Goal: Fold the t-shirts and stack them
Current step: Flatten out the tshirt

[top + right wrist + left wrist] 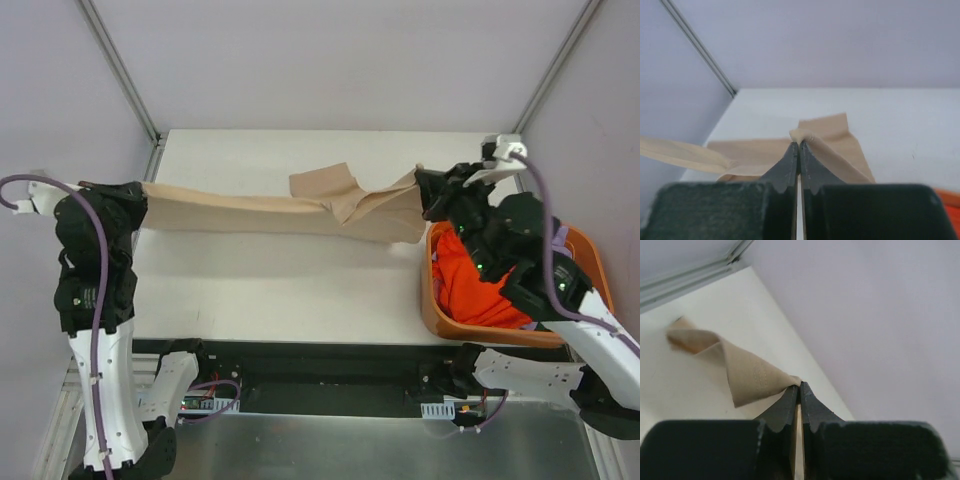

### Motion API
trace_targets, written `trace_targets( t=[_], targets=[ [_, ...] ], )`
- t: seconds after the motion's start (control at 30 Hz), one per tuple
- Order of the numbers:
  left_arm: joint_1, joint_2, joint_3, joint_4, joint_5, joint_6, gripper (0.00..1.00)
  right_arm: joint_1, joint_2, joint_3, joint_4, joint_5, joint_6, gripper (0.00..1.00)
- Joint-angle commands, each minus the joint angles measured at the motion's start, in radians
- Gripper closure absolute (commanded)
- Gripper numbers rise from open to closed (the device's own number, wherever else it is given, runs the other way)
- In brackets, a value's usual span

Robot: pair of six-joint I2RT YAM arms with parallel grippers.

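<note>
The tan t-shirt (270,212) hangs stretched between my two grippers, above the white table (300,290). My left gripper (140,200) is shut on its left end; in the left wrist view the cloth (747,377) twists away from the closed fingertips (799,387). My right gripper (425,195) is shut on the right end; in the right wrist view the cloth (832,135) bunches at the tips (799,145) and drapes down. A bright orange t-shirt (475,285) lies in the basket. The lavender and dark green shirts are mostly hidden.
An orange plastic basket (440,320) stands at the table's right edge, under my right arm. White enclosure walls with metal rails (120,70) close in the table on the left, right and back.
</note>
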Motion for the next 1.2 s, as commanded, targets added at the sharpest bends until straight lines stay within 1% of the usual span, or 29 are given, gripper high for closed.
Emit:
trace_targets(
  t=[0.0, 0.2, 0.27, 0.37, 0.43, 0.5, 0.63, 0.77, 0.8, 0.87, 0.9, 1.0, 1.03, 1.1, 1.17],
  targets=[
    [-0.005, 0.003, 0.233, 0.023, -0.033, 0.079, 1.0, -0.004, 0.016, 0.254, 0.009, -0.086, -0.125, 1.0],
    [-0.005, 0.043, 0.575, 0.023, 0.035, 0.195, 1.0, -0.003, 0.097, 0.606, -0.112, -0.289, -0.13, 1.0],
    [-0.005, 0.06, 0.675, 0.023, 0.058, 0.226, 1.0, -0.003, 0.122, 0.734, -0.125, -0.361, -0.128, 1.0],
    [-0.005, 0.095, 0.802, 0.027, 0.119, 0.249, 1.0, -0.004, 0.162, 0.877, -0.134, -0.396, -0.136, 0.99],
    [-0.005, 0.126, 0.879, 0.027, 0.162, 0.26, 1.0, -0.004, 0.192, 0.964, -0.135, -0.377, -0.163, 1.0],
    [-0.003, 0.161, 0.93, 0.027, 0.171, 0.267, 1.0, -0.005, 0.22, 1.006, -0.12, -0.325, -0.205, 1.0],
    [-0.003, 0.241, 0.968, 0.039, 0.142, 0.275, 1.0, -0.003, 0.289, 1.033, -0.016, -0.128, -0.361, 1.0],
    [-0.003, 0.335, 0.915, 0.055, 0.188, 0.264, 1.0, -0.005, 0.398, 1.04, 0.097, 0.051, -0.554, 1.0],
    [-0.003, 0.353, 0.875, 0.073, 0.204, 0.258, 1.0, -0.011, 0.434, 1.03, 0.127, 0.109, -0.587, 0.99],
    [-0.005, 0.39, 0.771, 0.128, 0.24, 0.247, 1.0, -0.074, 0.502, 1.009, 0.151, 0.143, -0.625, 0.99],
    [-0.003, 0.41, 0.723, 0.157, 0.244, 0.247, 1.0, -0.117, 0.528, 0.985, 0.151, 0.148, -0.601, 1.0],
    [-0.003, 0.476, 0.556, 0.237, 0.199, 0.266, 1.0, -0.288, 0.591, 0.848, 0.151, 0.053, -0.475, 1.0],
    [-0.005, 0.499, 0.48, 0.298, 0.195, 0.278, 1.0, -0.336, 0.611, 0.802, 0.153, 0.004, -0.422, 1.0],
    [-0.005, 0.542, 0.307, 0.479, 0.185, 0.287, 1.0, -0.408, 0.671, 0.68, 0.183, -0.077, -0.333, 1.0],
    [-0.005, 0.61, 0.159, 0.661, 0.222, 0.301, 1.0, -0.463, 0.76, 0.633, 0.194, -0.126, -0.239, 1.0]
  ],
)
